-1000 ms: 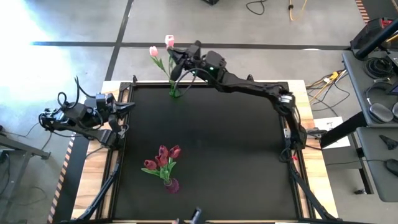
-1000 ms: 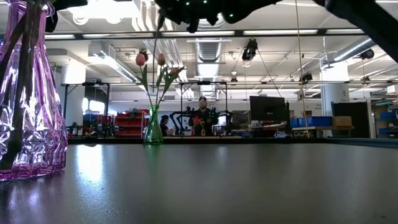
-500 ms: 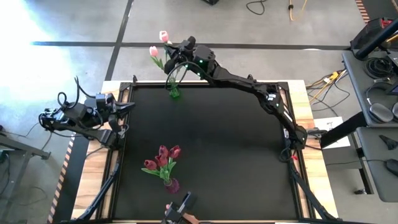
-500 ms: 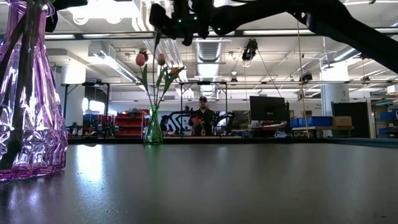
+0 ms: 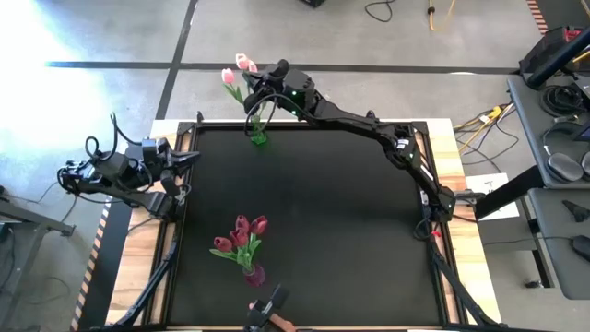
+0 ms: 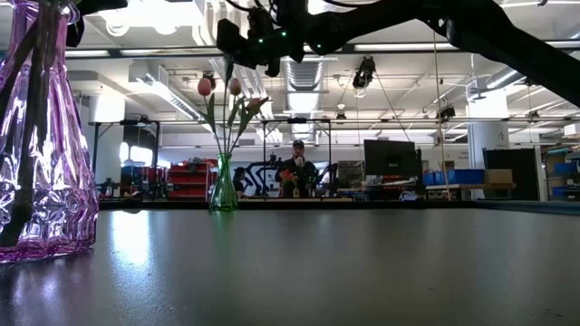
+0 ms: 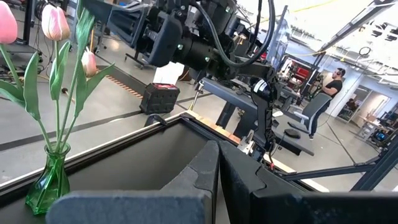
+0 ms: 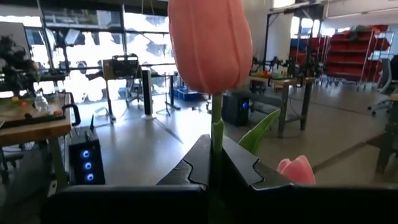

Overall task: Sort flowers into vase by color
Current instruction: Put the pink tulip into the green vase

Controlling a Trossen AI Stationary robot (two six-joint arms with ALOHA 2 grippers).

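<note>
While the left gripper (image 5: 184, 159) is waiting at the left edge of the desk (image 5: 350, 231), its jaws are pressed together and holding nothing. Nearer the front, the four dark red tulips (image 5: 241, 232) are standing in the purple vase (image 5: 253, 274), so that color looks done.

Going right, the green vase (image 5: 259, 136) is sitting at the far edge of the desk with pale pink tulips (image 5: 228, 77) in it. The right gripper (image 5: 254, 86) is hanging above that vase, and its jaws are pinching the thin green stem of one pink tulip (image 8: 210, 43), just under the head.

I think these flowers are very light and bendy. The stem would flop if held at the end, so a hold close to the middle seems best, never on the soft head. The vase mouth is small and already crowded with leaves, so the stem probably needs to go in straight and slowly.

The green vase is close to the desk's edge and looks easy to tip. The middle of the desk has lots of room.
</note>
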